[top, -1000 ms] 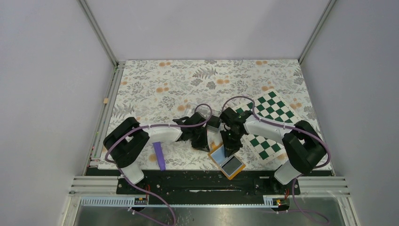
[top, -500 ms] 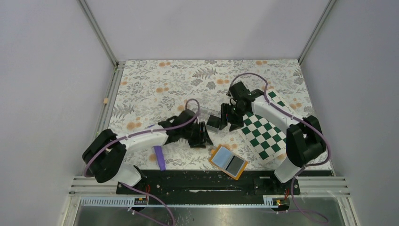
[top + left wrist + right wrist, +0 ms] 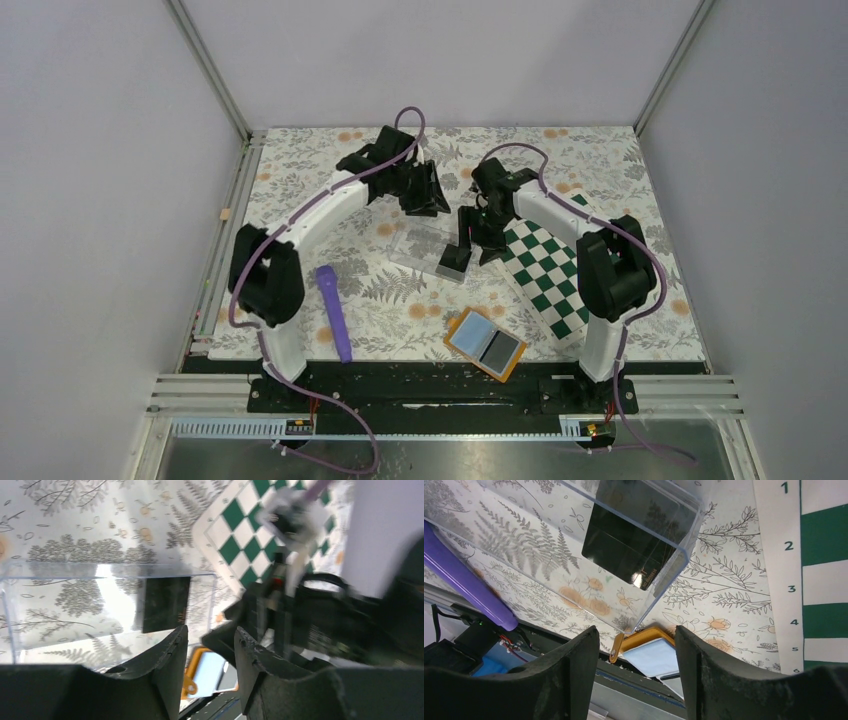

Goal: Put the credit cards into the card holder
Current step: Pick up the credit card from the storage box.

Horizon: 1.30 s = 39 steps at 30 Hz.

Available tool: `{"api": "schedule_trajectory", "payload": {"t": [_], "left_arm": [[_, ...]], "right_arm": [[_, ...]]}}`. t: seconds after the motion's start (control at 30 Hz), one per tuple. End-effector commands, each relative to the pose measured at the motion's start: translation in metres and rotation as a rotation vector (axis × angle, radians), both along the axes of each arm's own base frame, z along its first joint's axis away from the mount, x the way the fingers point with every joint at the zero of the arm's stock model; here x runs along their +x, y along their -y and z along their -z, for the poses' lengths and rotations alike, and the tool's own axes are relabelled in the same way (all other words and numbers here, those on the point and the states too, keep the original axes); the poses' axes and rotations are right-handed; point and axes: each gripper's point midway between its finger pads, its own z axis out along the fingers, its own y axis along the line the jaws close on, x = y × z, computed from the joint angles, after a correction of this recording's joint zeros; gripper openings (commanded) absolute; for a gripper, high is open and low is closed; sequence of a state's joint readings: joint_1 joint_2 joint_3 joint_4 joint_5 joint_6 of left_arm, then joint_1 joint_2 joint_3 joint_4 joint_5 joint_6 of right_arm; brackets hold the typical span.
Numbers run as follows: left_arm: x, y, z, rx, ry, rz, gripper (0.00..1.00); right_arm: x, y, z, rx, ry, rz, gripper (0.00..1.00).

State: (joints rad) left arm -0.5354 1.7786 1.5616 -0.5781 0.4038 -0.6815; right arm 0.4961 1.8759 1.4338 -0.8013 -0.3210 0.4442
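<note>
Left end effector (image 3: 210,645) part-open, right end effector (image 3: 636,655) wider, both empty beside the clear box (image 3: 420,245) of credit cards (image 3: 629,545); card holder (image 3: 484,345) lies lower centre.

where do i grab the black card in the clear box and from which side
Grip the black card by the edge facing away from the end wall of the clear box, coming straight down from above. It lies flat on the box floor close to that wall, so the walls block a sideways approach. One finger would likely have to slip under that free edge.
</note>
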Motion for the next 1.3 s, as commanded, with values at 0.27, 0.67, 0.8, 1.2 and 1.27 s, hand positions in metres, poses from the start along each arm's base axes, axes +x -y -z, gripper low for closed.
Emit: {"api": "schedule_trajectory", "payload": {"t": [0.27, 0.67, 0.8, 1.2, 1.27], "left_arm": [[0.001, -0.007, 0.080, 0.176, -0.173, 0.121, 0.38], [0.000, -0.005, 0.112, 0.139, -0.246, 0.112, 0.31], [-0.006, -0.002, 0.121, 0.127, -0.273, 0.119, 0.30], [-0.025, 0.013, 0.148, 0.151, -0.340, 0.166, 0.32], [-0.029, 0.018, 0.148, 0.138, -0.345, 0.174, 0.29]], "right_arm": [[0.023, -0.006, -0.036, 0.001, 0.096, -0.040, 0.20], [0.010, -0.017, 0.016, -0.151, -0.034, -0.106, 0.00], [0.009, -0.008, 0.025, -0.235, -0.044, -0.122, 0.00], [0.002, 0.005, 0.044, -0.342, -0.087, -0.140, 0.00], [0.001, 0.005, 0.047, -0.344, -0.100, -0.133, 0.00]]}}
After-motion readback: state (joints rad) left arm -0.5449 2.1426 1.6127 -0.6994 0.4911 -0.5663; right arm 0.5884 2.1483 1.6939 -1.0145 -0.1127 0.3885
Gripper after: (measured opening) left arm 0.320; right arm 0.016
